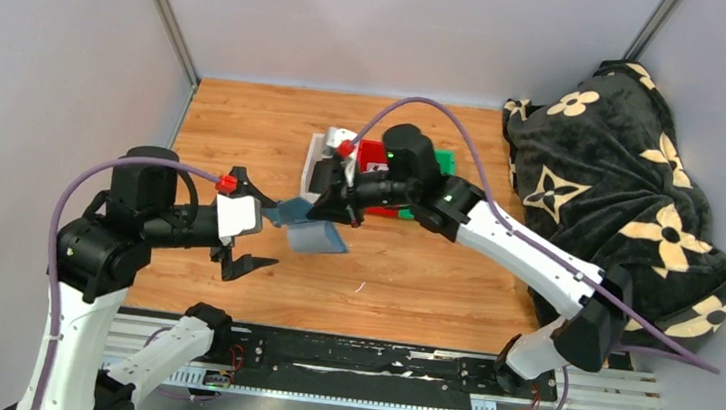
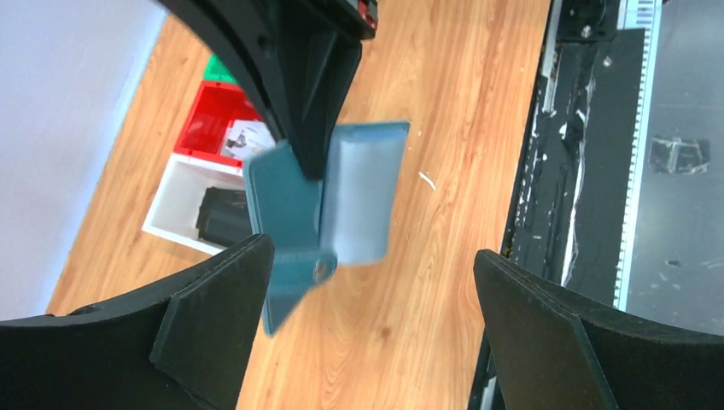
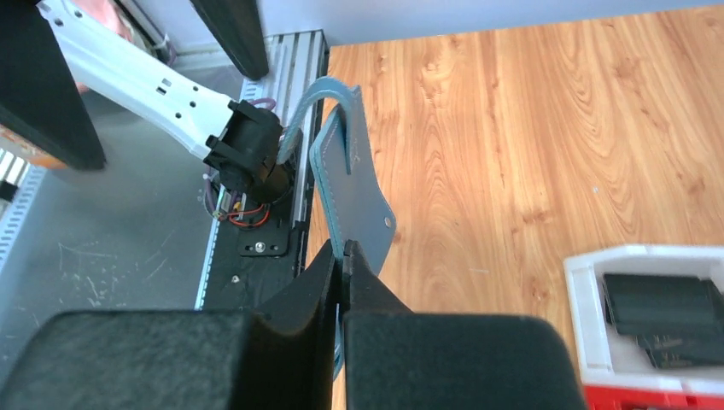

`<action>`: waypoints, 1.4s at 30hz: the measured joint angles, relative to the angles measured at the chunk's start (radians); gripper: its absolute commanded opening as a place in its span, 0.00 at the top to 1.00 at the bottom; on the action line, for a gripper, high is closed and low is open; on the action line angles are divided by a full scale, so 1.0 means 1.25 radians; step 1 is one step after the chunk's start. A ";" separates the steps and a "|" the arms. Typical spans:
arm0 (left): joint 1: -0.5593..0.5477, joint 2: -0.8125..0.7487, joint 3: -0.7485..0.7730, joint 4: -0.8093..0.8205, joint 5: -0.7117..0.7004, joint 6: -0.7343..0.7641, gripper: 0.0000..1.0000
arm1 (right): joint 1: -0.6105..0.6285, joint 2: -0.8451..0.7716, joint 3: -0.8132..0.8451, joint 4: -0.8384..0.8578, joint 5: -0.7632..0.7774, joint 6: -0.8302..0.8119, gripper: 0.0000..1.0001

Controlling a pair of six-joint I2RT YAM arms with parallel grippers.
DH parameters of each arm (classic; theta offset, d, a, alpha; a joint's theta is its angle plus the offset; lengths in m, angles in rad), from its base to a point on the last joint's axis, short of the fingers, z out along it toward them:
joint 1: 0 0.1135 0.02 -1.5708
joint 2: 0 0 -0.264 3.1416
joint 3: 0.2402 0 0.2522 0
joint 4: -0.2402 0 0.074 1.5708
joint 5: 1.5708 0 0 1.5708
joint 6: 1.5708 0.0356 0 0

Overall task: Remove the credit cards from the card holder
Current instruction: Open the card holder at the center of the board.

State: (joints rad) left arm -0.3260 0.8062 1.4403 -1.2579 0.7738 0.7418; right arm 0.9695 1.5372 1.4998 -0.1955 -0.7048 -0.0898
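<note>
right gripper (image 1: 341,207) is shut tight on the card holder (image 1: 314,229), pinching one edge. the card holder hangs unfolded above the middle of the desk (image 1: 432,282), with its lighter inner panel and darker flap both showing in the left wrist view. left gripper (image 1: 255,223) sits just beside the holder at its 9 o'clock, jaws spread wide with nothing between them. at the holder's 12 o'clock stands the white bin (image 1: 312,156), and at 1 to 2 o'clock the red bin (image 1: 374,152) and green bin (image 1: 446,161). a black floral blanket (image 1: 622,190) is heaped at 3 o'clock.
</note>
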 measured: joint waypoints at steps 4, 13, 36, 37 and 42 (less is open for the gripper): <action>0.000 -0.005 0.044 0.005 0.005 -0.052 0.00 | -0.074 -0.103 -0.137 0.138 -0.074 0.114 1.00; 0.000 -0.087 0.004 0.180 -0.006 -0.251 0.14 | -0.097 -0.251 -0.264 0.409 -0.221 0.317 1.00; -0.002 -0.109 -0.121 0.580 0.120 -0.748 0.99 | -0.097 -0.184 -0.302 0.869 -0.235 0.689 0.99; -0.002 -0.112 -0.122 0.587 0.116 -0.756 1.00 | -0.097 -0.184 -0.302 0.873 -0.234 0.691 0.94; -0.002 -0.126 -0.149 0.634 0.094 -0.800 1.00 | -0.096 -0.184 -0.302 0.873 -0.232 0.694 0.63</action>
State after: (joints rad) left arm -0.3290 0.6483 1.2541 -0.4648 0.8917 -0.2581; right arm 0.8494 1.3067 1.1217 0.8955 -0.9951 0.7780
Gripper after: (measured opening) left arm 0.030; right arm 0.225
